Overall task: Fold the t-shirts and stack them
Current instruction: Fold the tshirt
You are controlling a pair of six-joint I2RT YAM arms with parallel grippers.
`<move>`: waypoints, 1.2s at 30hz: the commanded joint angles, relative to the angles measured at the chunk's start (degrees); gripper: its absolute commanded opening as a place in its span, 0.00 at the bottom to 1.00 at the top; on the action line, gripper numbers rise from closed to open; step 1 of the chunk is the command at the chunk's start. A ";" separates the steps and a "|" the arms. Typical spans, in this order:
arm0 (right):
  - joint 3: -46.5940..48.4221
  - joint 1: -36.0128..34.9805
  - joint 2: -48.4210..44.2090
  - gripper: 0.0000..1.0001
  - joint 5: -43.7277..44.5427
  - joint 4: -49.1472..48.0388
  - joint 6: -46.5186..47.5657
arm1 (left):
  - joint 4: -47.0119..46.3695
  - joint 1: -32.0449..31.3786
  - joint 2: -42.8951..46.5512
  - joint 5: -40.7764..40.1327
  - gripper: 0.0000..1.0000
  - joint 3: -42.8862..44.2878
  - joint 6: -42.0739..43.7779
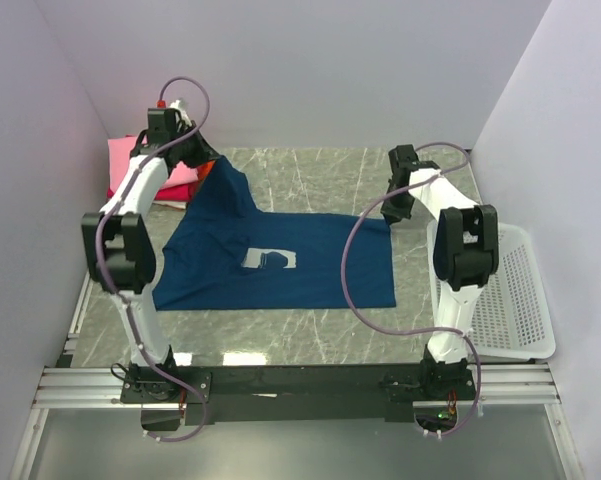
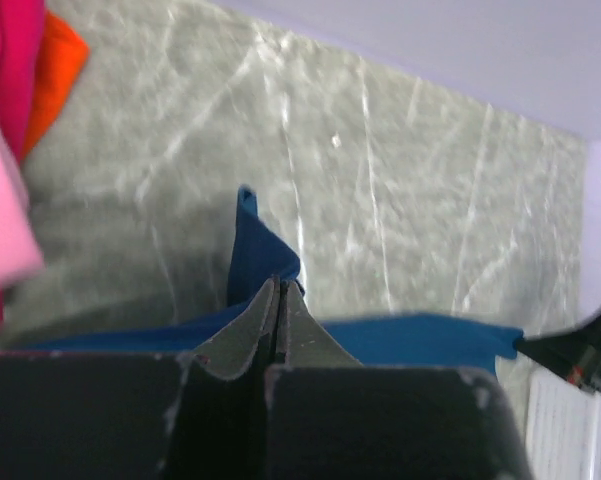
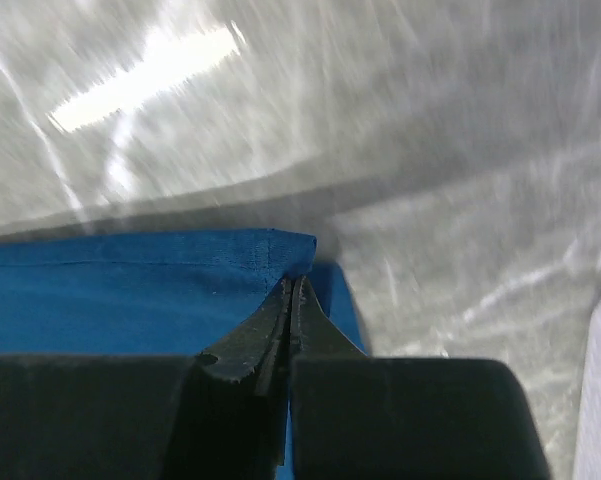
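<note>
A dark blue t-shirt (image 1: 310, 270) with a white square print (image 1: 268, 260) lies spread on the marble table. My left gripper (image 1: 208, 168) is shut on its far left part and holds that cloth raised in a peak; in the left wrist view the gripper (image 2: 279, 286) pinches blue cloth (image 2: 258, 250). My right gripper (image 1: 389, 213) is shut on the shirt's far right corner, low over the table; in the right wrist view the gripper (image 3: 293, 284) clamps the hemmed corner (image 3: 180, 285). Folded pink (image 1: 128, 158), magenta-red (image 2: 8, 50) and orange (image 2: 58, 65) shirts are stacked at the back left.
A white plastic mesh basket (image 1: 515, 290) stands at the table's right edge, beside my right arm; its rim also shows in the right wrist view (image 3: 600, 400). White walls close the back and both sides. The folded stack lies beneath my left arm.
</note>
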State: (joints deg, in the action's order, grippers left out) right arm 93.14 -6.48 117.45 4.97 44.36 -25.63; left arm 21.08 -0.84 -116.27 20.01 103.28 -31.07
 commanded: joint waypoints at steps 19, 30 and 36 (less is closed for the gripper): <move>-16.41 -0.29 -17.86 0.00 -0.67 -6.13 0.23 | 5.63 -0.13 35.66 -14.19 0.00 -37.01 7.96; -21.60 -0.90 -20.24 0.00 0.04 -6.48 -0.04 | 11.78 -0.04 49.11 -22.91 0.00 -44.83 4.35; -24.23 -0.99 -21.56 0.00 0.21 -7.18 -0.21 | 16.62 -0.04 55.00 -29.23 0.00 -46.95 1.46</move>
State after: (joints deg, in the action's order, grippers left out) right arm 69.82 -7.05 99.33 3.66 38.46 -25.69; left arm 34.74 -0.95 -64.49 -4.34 56.71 -27.31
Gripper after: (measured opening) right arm 0.007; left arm 0.012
